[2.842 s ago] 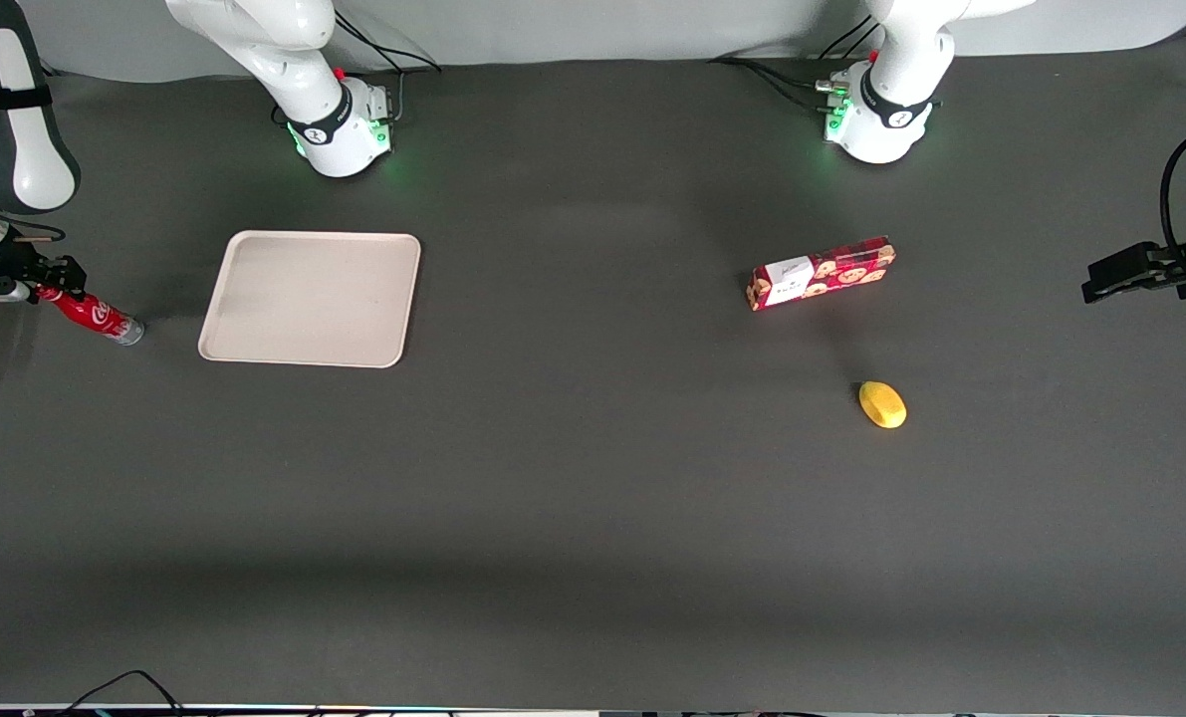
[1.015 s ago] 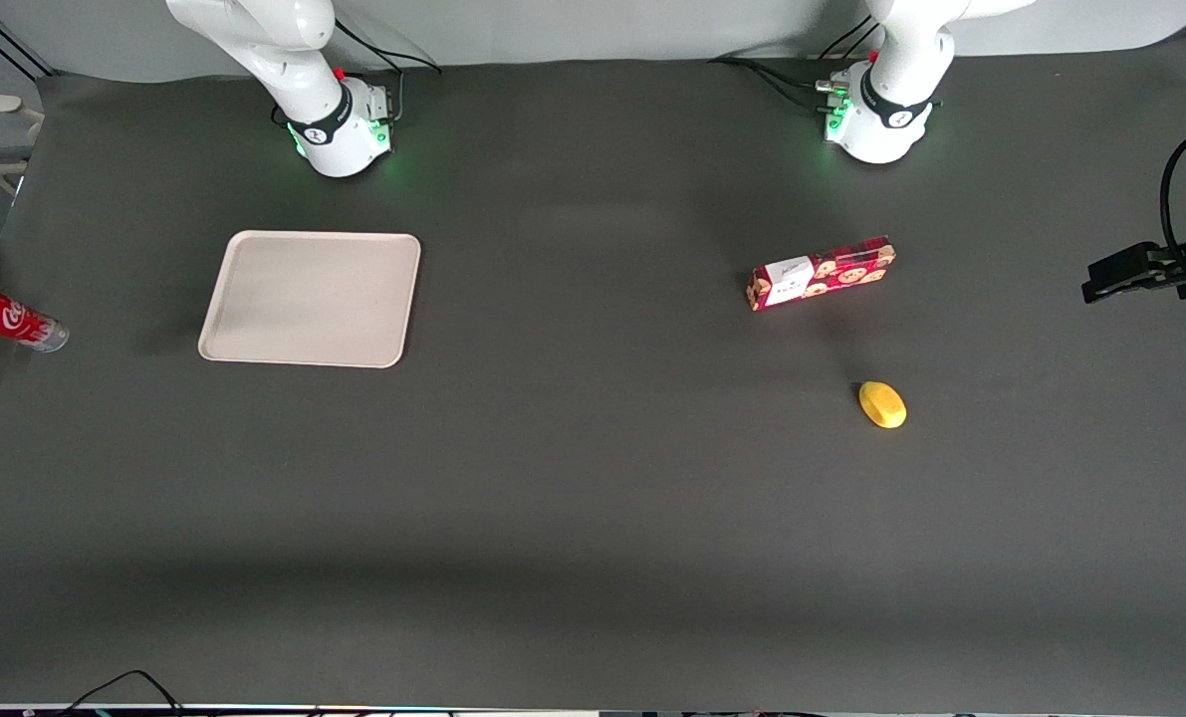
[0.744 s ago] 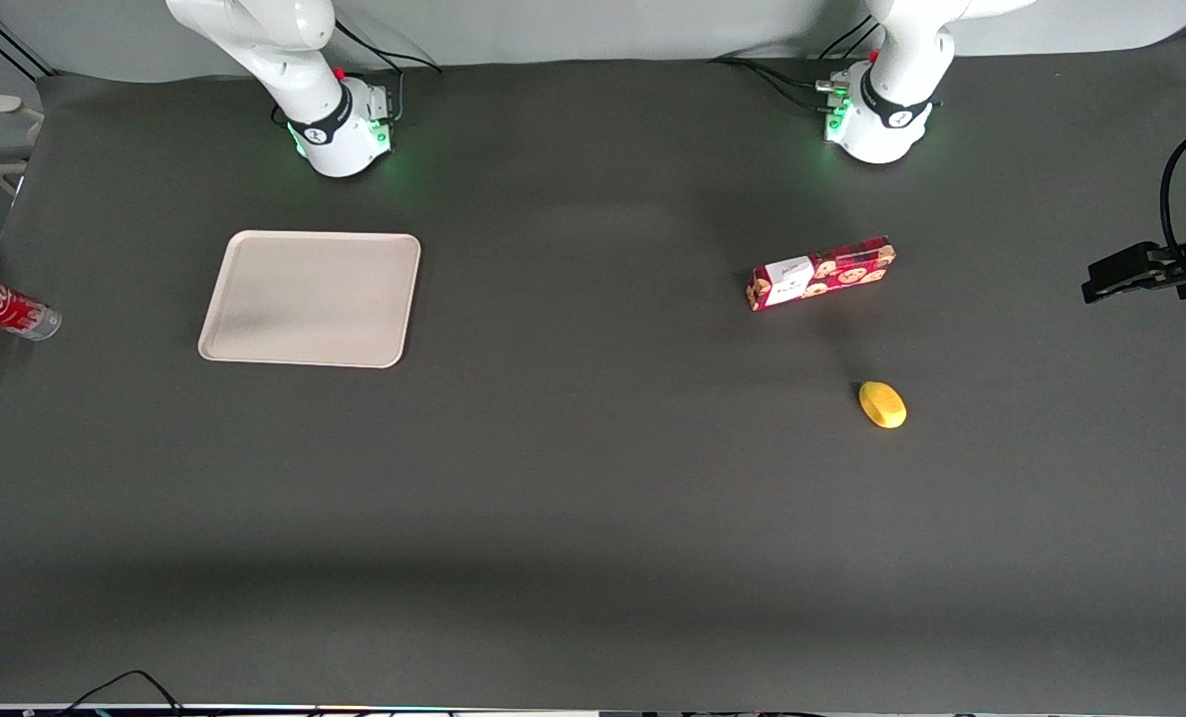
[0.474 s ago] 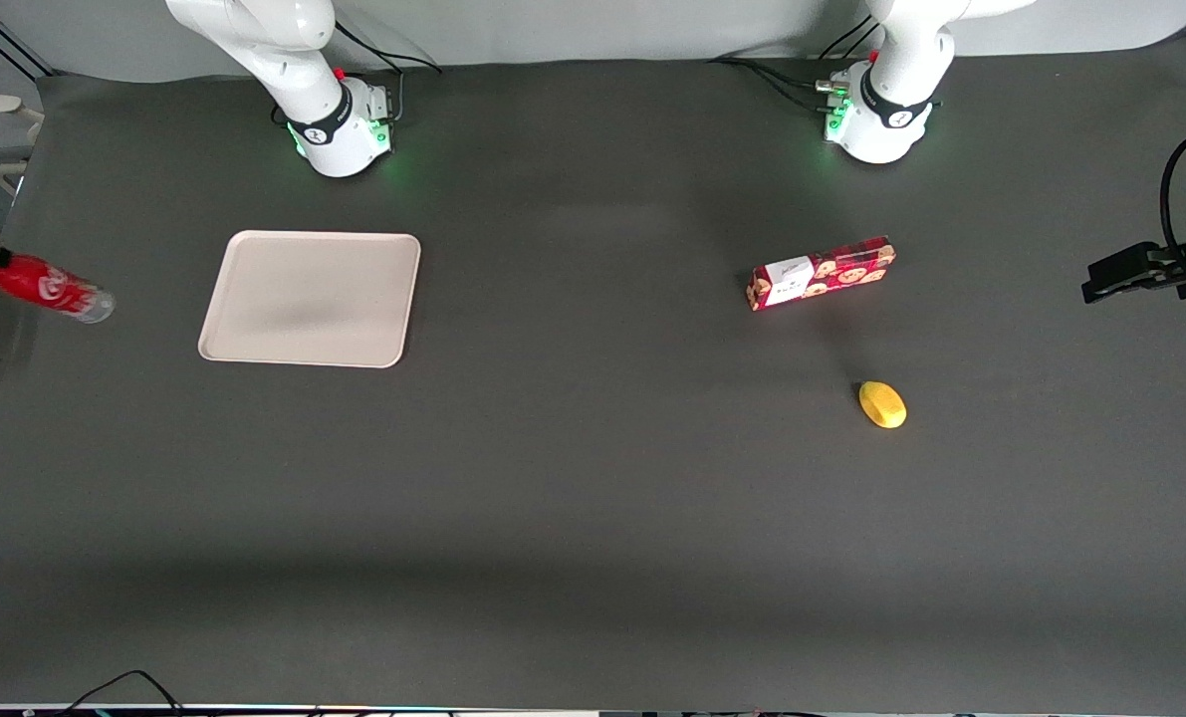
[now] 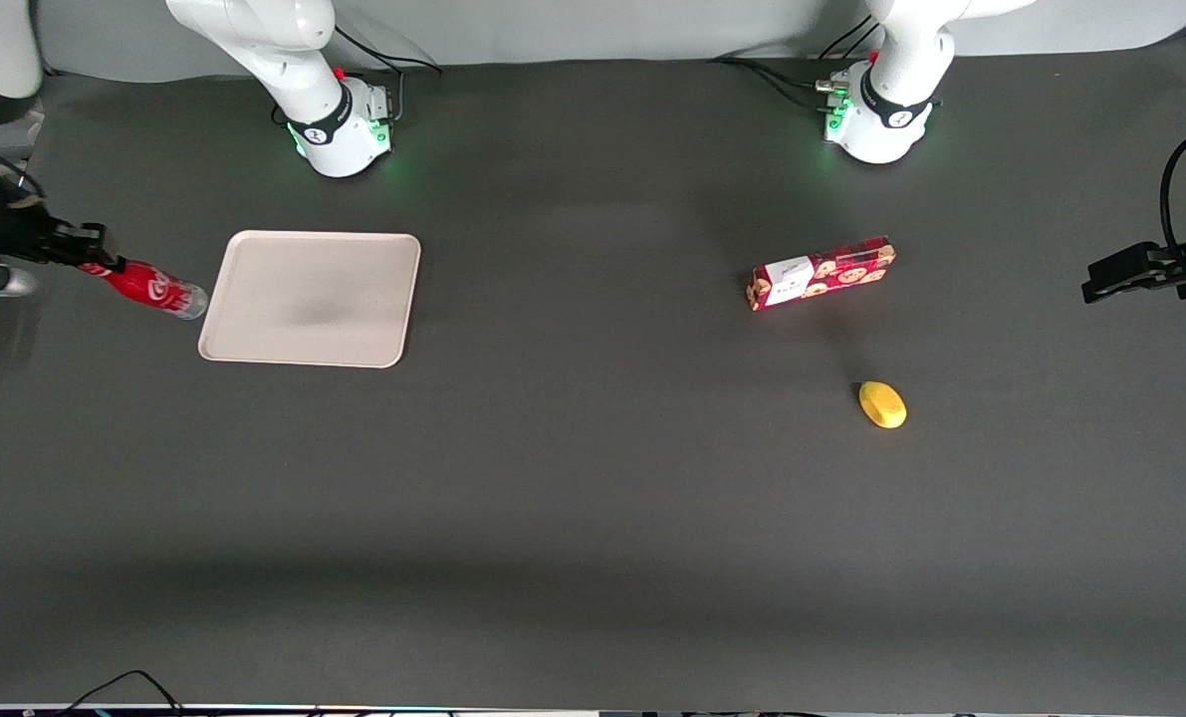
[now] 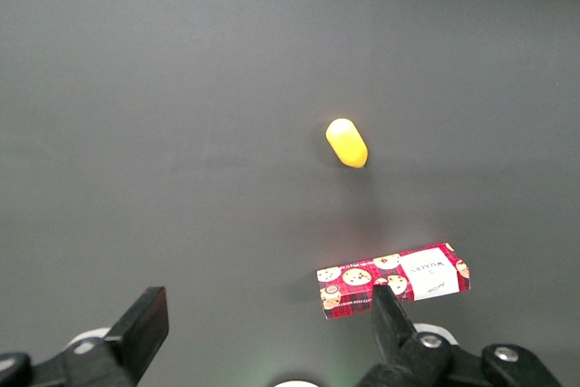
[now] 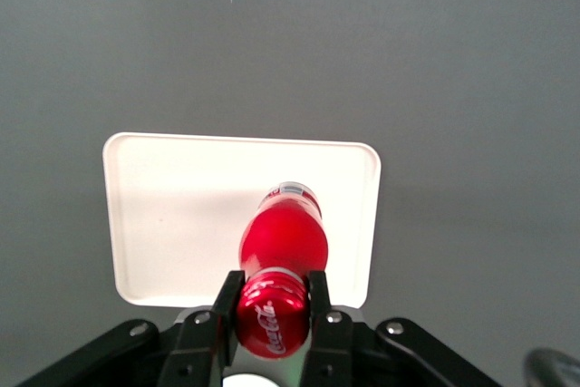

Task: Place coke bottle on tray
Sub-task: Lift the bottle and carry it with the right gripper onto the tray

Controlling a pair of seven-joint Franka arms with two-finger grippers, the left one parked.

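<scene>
In the front view the gripper (image 5: 90,261) hangs above the table (image 5: 593,518) at the working arm's end, pinching the cap end of the coke bottle (image 5: 152,290), whose silvery base tilts toward the edge of the tray (image 5: 310,298); a cookie box (image 5: 821,272) and a yellow object (image 5: 882,404) lie toward the parked arm's end. In the right wrist view the fingers (image 7: 227,300) clamp the coke bottle (image 7: 282,246) by its neck, above the tray (image 7: 172,215). The left wrist view shows the cookie box (image 6: 393,280) and the yellow object (image 6: 346,142) apart on the table.
</scene>
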